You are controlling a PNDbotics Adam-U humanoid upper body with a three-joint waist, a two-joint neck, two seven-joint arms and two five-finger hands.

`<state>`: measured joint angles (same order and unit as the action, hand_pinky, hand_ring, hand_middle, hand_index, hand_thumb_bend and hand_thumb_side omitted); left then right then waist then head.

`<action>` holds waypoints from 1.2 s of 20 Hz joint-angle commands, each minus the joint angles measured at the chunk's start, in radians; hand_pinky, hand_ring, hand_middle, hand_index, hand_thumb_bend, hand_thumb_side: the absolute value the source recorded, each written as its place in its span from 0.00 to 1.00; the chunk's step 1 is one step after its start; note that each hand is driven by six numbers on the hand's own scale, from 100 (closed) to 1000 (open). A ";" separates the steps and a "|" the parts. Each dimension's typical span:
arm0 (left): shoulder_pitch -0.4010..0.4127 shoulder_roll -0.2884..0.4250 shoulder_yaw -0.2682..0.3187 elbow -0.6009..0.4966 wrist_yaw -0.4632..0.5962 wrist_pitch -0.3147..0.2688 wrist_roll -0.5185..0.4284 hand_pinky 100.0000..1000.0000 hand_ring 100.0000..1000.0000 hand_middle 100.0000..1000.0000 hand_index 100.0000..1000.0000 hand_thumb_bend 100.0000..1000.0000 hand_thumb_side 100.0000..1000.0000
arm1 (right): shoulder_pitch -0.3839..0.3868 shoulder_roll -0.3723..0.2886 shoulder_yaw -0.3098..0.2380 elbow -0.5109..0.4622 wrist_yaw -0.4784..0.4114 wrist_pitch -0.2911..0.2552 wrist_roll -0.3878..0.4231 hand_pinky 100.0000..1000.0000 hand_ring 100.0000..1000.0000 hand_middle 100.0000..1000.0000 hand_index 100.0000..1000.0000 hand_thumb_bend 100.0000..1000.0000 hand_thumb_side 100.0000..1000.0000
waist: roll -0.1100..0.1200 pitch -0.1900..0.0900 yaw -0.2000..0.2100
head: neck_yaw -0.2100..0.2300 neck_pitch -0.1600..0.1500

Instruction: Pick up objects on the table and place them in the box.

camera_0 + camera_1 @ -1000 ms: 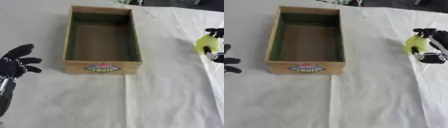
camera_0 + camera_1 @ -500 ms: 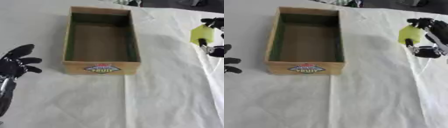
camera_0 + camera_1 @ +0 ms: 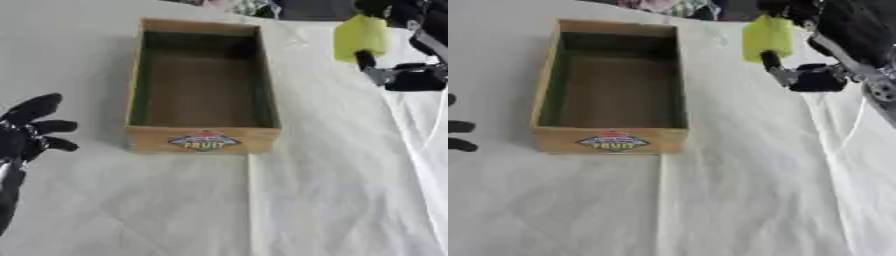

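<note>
Right eye view shows the one yellow-green object (image 3: pixel 767 38) up at the far right, off the white cloth, with the right hand (image 3: pixel 805 75) clamped on it: a dark thumb crosses its lower edge and the fingers curl over its top. What the object is I cannot make out; it reads as a soft-edged, blocky yellow-green shape, perhaps a fruit. It hangs beside the far right corner of the box, outside the box's walls and apart from them.

One wooden box (image 3: pixel 202 138) stands on the cloth-covered table (image 3: pixel 332 200), long side running away from the camera, with a fruit label on its near end wall. Its inside is dark green along the walls and brown at the bottom, and nothing lies in it.

One left hand (image 3: pixel 26 132) shows at the left edge, near the box's near left corner but apart from it, fingers spread and straight, holding nothing.

So: one box, one object, two hands.
</note>
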<state>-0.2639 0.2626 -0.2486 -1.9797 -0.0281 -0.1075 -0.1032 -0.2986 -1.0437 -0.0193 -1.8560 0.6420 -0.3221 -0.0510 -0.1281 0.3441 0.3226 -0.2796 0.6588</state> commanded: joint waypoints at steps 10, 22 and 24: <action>-0.028 -0.008 -0.027 -0.020 0.037 -0.006 -0.027 0.58 0.71 0.84 0.84 0.00 0.95 | -0.241 0.023 0.163 0.103 -0.030 -0.067 0.229 0.74 0.70 0.31 0.97 0.00 0.17 | -0.005 -0.028 0.084 | -0.067 -0.026; -0.029 -0.016 -0.028 -0.020 0.118 -0.036 0.014 0.55 0.67 0.81 0.83 0.00 0.93 | -0.342 0.126 0.280 0.144 0.043 -0.147 0.323 0.76 0.75 0.48 0.99 0.00 0.19 | -0.004 -0.036 0.091 | -0.081 -0.028; -0.030 -0.016 -0.028 -0.020 0.128 -0.041 0.022 0.55 0.67 0.81 0.83 0.00 0.93 | -0.349 0.137 0.293 0.136 0.073 -0.162 0.328 0.77 0.78 0.60 1.00 0.00 0.23 | -0.004 -0.037 0.090 | -0.081 -0.028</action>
<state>-0.2826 0.2444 -0.2784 -1.9797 0.0888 -0.1449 -0.0896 -0.6319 -0.8911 0.2771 -1.7075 0.6960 -0.4748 0.2730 -0.1383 0.3291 0.4134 -0.3574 0.6410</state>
